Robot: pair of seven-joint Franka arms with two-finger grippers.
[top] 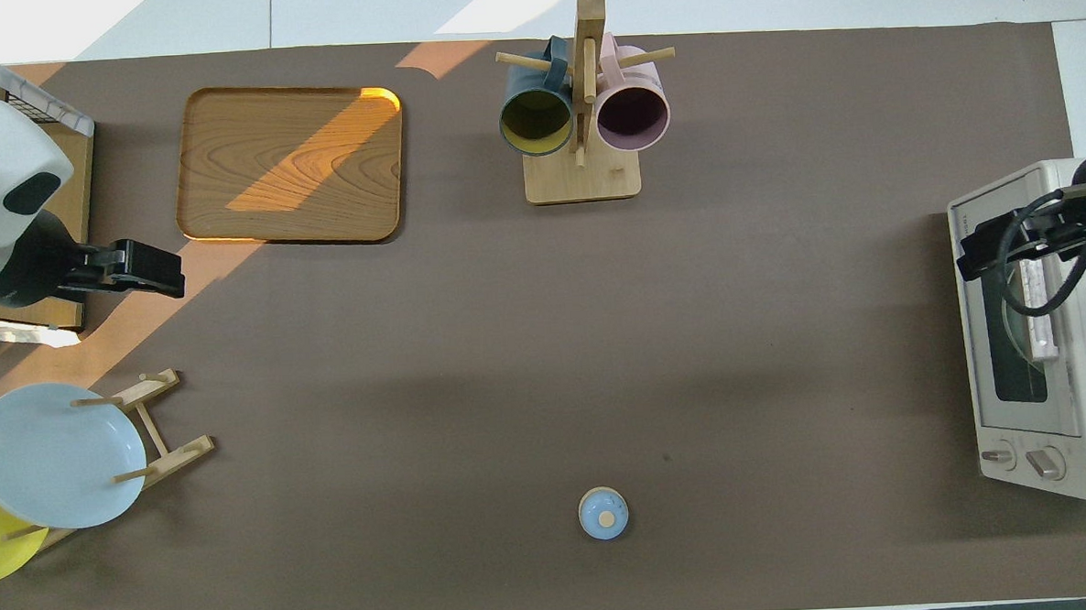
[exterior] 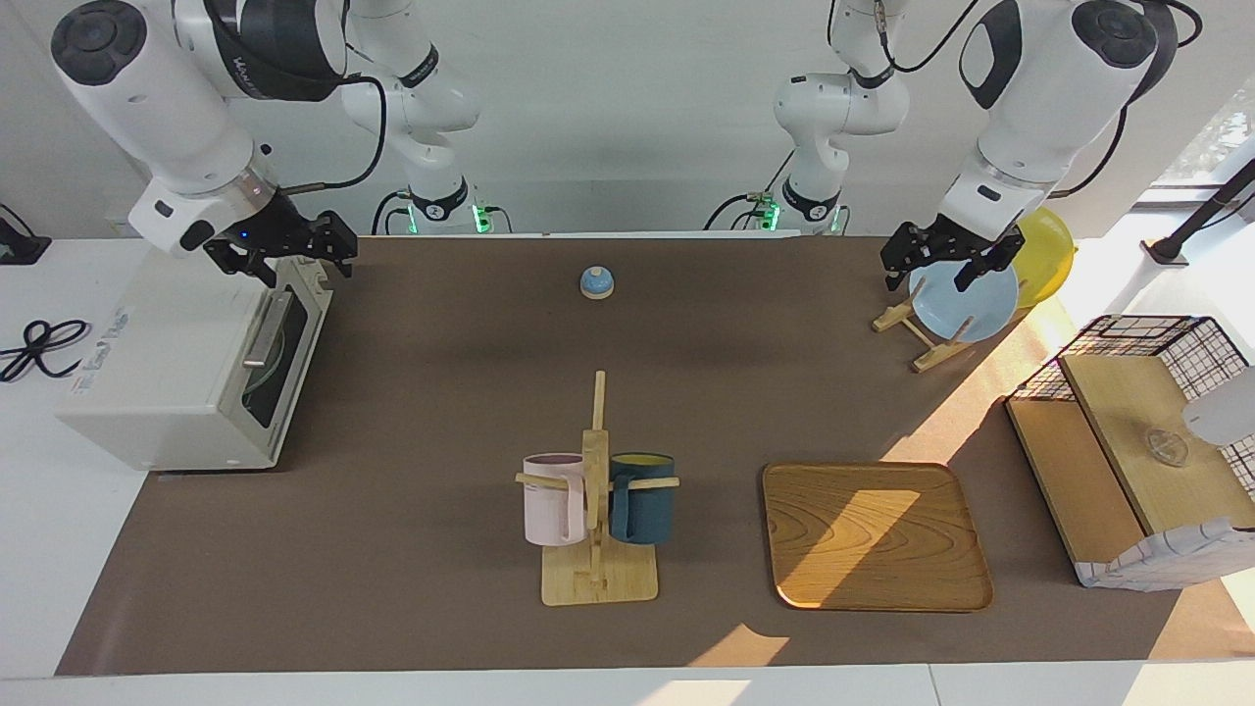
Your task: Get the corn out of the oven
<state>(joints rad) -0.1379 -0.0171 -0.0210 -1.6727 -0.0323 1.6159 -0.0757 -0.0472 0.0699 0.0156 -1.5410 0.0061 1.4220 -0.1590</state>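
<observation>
The right end effector (exterior: 294,253), released, hangs over the closed oven's (exterior: 186,368) top front edge; no corn shows. The left end effector (exterior: 936,257), released, waits between a wooden tray and two racked plates (exterior: 966,304); two mugs (exterior: 554,498)

Oven (exterior: 186,378): white boxy toaster oven, dark glass door shut, silver bar handle (exterior: 267,328), at surface's right-arm end.

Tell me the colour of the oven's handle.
Silver, on the oven's handle; clearest in the facing view.
</observation>
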